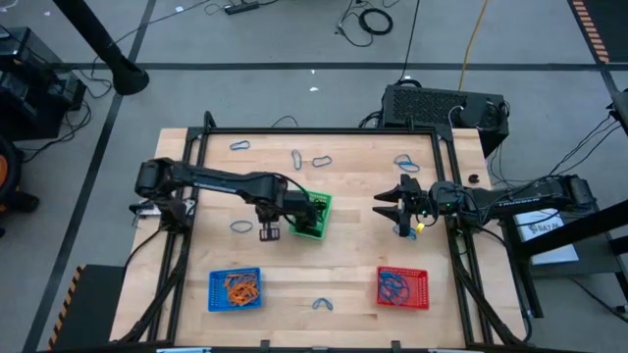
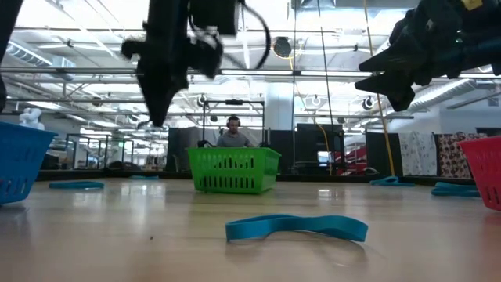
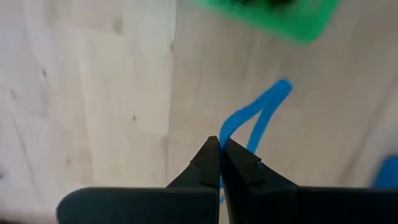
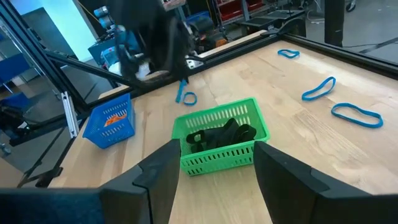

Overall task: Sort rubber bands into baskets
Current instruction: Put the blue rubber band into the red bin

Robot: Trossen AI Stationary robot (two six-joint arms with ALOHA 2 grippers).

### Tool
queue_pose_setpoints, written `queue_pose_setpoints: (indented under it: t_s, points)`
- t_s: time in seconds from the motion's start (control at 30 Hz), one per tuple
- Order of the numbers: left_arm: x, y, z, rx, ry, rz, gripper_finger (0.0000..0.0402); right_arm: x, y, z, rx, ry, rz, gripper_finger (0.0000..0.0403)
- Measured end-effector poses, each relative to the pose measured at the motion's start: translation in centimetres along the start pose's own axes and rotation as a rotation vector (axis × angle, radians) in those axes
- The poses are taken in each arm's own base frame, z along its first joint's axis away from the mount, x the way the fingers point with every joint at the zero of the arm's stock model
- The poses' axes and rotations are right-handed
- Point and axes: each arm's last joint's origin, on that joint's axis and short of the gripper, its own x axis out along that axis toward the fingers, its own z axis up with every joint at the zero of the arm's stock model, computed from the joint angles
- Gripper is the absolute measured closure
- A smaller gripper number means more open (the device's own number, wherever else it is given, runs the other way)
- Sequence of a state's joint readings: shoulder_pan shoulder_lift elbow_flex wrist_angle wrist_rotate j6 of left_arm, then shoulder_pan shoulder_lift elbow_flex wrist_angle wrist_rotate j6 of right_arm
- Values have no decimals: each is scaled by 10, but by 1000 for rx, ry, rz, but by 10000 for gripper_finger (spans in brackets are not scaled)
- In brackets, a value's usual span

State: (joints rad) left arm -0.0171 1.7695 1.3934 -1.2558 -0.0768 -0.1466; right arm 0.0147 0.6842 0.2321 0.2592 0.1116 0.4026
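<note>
Left hand point(image 3: 220, 163) is clamped on a blue rubber band point(image 3: 252, 121), lifted above the worktop point(image 1: 343, 245) beside the green basket point(image 1: 316, 215). Right hand point(image 4: 214, 171) waits with fingers apart. Best carried high and released squarely over the red basket point(image 1: 402, 287), which holds blue bands.

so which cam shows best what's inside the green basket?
Right wrist view: it looks down into the green basket and shows black rubber bands in it. The high view has it partly under the left arm; the low view shows only its wall; the left wrist view only a blurred corner.
</note>
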Motion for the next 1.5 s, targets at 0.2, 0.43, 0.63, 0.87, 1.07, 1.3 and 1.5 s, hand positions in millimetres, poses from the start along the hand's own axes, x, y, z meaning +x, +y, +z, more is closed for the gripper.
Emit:
queue_pose_setpoints:
  t_s: [0.2, 0.43, 0.63, 0.87, 1.07, 1.3, 1.5]
  points:
    - [-37, -26, 10, -9, -397, -133, 399, 0, 1, 1, 2, -13, 5, 206]
    - [-48, -83, 54, 226, -890, -238, 399, 0, 1, 2, 3, -21, 9, 206]
    - [-13, -133, 91, 449, -1151, -247, 399, 0, 1, 2, -1, -21, 9, 206]
    - [21, -154, 134, 440, -1495, -255, 398, 0, 1, 2, 0, -21, 9, 206]
    - [33, -154, 164, 408, -1541, -241, 398, 0, 1, 2, -3, -20, 9, 206]
    - [43, -162, 186, 363, -1521, -280, 397, 0, 1, 2, -5, -19, 9, 206]
    - [61, -167, 194, 357, -1374, -287, 397, 0, 1, 2, -8, -17, 13, 206]
